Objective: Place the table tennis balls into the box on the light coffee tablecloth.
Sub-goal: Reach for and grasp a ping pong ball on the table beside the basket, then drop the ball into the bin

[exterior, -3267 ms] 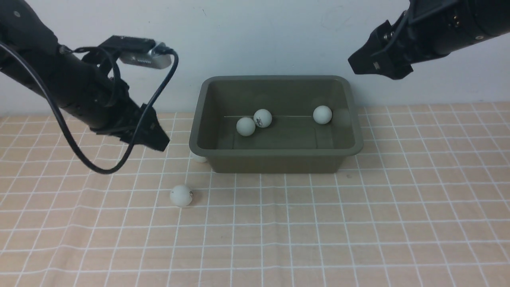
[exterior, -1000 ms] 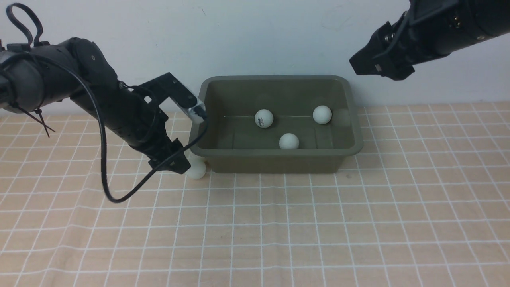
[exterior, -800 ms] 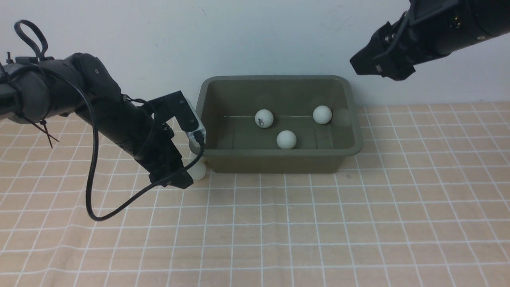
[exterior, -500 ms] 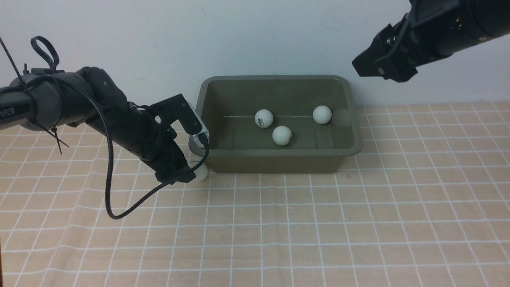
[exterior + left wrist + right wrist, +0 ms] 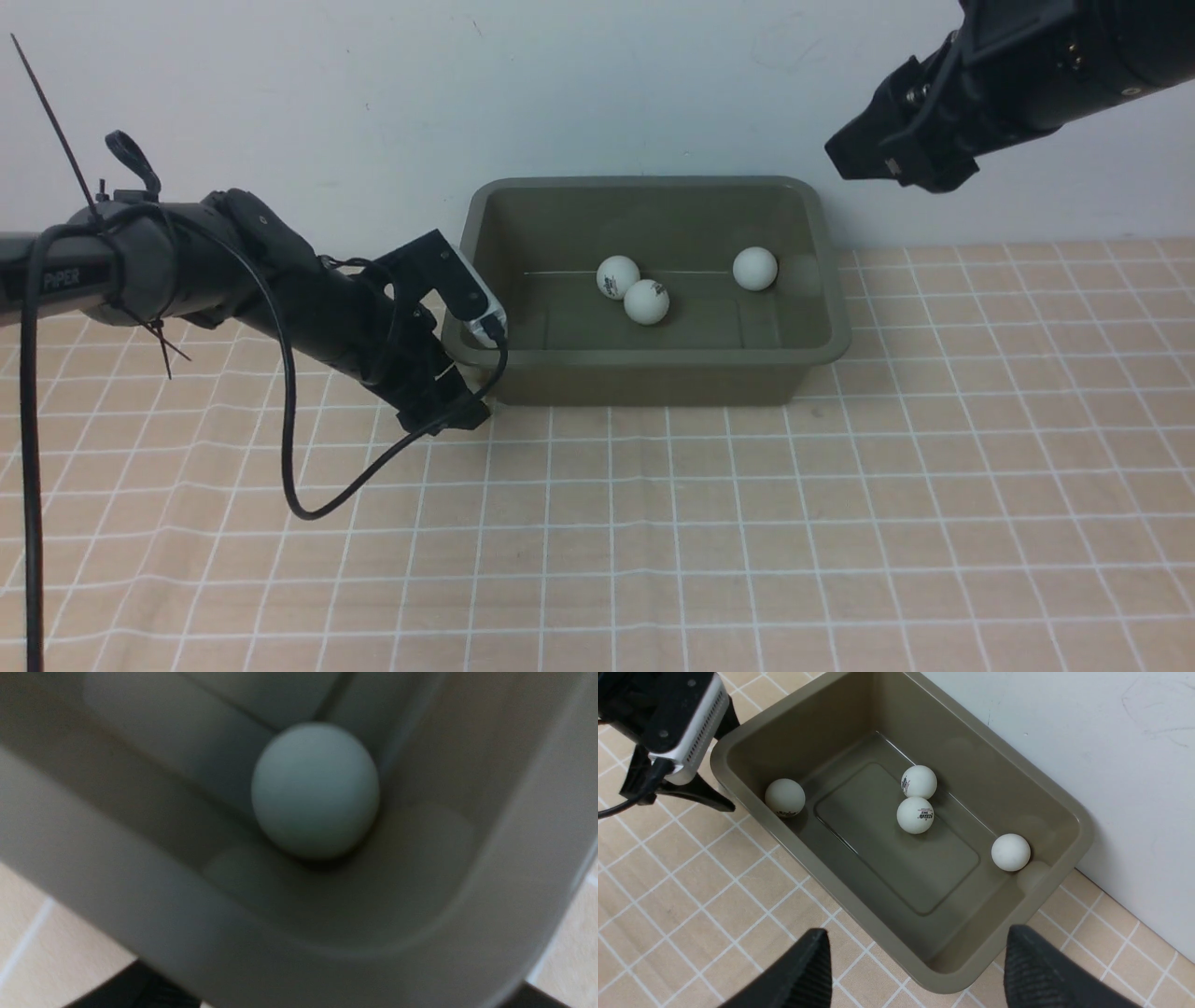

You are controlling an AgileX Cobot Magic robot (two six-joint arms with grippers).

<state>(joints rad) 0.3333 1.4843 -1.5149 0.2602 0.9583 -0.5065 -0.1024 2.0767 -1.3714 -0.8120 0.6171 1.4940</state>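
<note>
The olive-green box stands on the light coffee tablecloth by the back wall. Three table tennis balls lie on its floor: two touching and one at the right. Another ball rests in the near-left inner corner, hidden from the front view. My left gripper is low on the cloth at the box's near-left outer corner, its fingers spread wide, open. Nothing shows between them. My right gripper hangs high above the box's right end, open and empty.
The left arm's black cable loops down onto the cloth in front of that arm. The pale wall stands right behind the box.
My left arm has dropped lower and slid right against the box's corner, covering the ball that lay on the cloth there. One ball inside rolled back beside the logo ball. The right arm held still.
</note>
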